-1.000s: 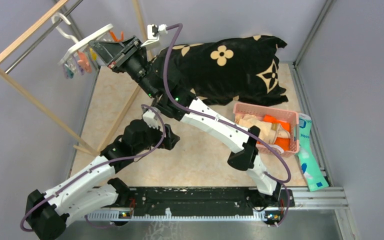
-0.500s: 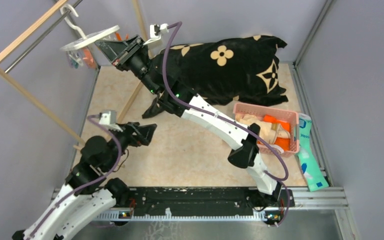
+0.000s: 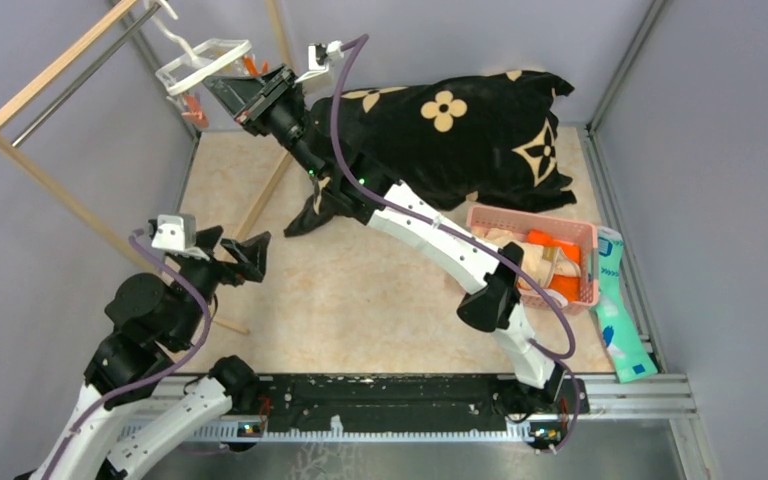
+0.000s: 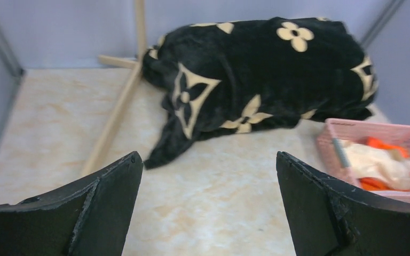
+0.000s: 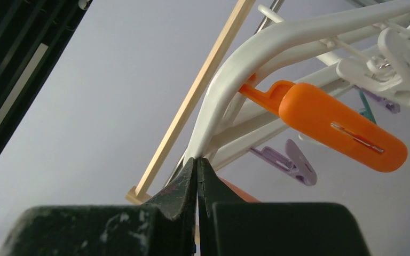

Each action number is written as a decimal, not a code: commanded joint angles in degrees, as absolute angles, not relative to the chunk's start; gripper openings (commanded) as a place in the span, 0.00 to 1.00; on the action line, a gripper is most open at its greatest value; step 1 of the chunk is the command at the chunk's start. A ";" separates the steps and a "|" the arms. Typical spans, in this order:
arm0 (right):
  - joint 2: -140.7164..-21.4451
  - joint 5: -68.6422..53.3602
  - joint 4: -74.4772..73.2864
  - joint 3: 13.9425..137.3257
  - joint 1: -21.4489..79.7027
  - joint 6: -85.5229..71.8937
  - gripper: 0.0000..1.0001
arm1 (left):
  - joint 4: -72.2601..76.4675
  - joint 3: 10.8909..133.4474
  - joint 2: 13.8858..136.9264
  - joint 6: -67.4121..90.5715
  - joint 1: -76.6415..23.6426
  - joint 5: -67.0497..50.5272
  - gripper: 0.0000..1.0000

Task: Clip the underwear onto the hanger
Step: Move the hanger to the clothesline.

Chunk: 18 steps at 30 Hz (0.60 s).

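My right gripper (image 3: 222, 82) is shut on the rim of the white hanger (image 3: 200, 60) and holds it up near the metal bar of the wooden rack (image 3: 80, 62). In the right wrist view the hanger's white frame (image 5: 256, 58) rises from my closed gripper (image 5: 198, 160), with an orange clip (image 5: 341, 125) and purple clips hanging from it. The beige underwear (image 3: 515, 250) lies in the pink basket (image 3: 532, 214) at the right; it also shows in the left wrist view (image 4: 376, 160). My left gripper (image 3: 240, 255) is open and empty above the floor at the left (image 4: 208, 176).
A black blanket with cream flower marks (image 3: 450, 130) lies across the back of the floor. An orange cloth (image 3: 550, 240) is in the basket too. A teal and white packet (image 3: 620, 310) lies at the right edge. The rack's wooden leg (image 4: 112, 117) runs across the floor.
My right gripper has moved the hanger slightly to the right. My left arm has pulled back to the left and raised its open gripper.
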<state>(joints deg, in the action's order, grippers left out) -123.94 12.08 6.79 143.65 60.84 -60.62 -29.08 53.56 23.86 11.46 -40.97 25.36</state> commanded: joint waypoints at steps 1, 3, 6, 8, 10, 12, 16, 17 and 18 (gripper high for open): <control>-122.08 10.57 8.43 144.03 59.83 -61.29 0.00 | -27.50 54.76 23.24 -6.57 -40.69 33.99 1.00; -122.11 10.55 8.25 144.00 59.56 -61.32 0.00 | -21.75 53.24 21.85 -14.18 -40.69 35.54 1.00; -122.01 10.58 7.47 143.88 58.89 -61.34 0.00 | -13.39 51.15 20.70 -23.18 -40.69 35.19 1.00; -121.89 10.50 6.95 143.76 58.28 -61.35 0.00 | -12.39 51.84 21.72 -24.73 -40.69 34.53 1.00; -121.73 10.19 6.59 143.54 57.31 -61.71 0.00 | -13.71 53.16 23.24 -24.41 -40.69 32.91 1.00; -121.52 9.95 6.43 143.32 56.38 -62.08 0.04 | -15.46 53.28 23.95 -23.38 -40.69 31.20 1.00; -121.35 9.48 6.03 143.24 54.60 -62.86 0.18 | -17.70 51.95 23.30 -21.05 -40.69 30.07 1.00; -121.37 9.17 5.94 143.18 54.20 -63.26 0.22 | -17.94 51.63 22.91 -20.75 -40.69 29.95 1.00; -121.38 9.08 5.85 142.93 53.79 -63.69 0.27 | -18.13 51.38 22.64 -20.41 -40.69 29.85 1.00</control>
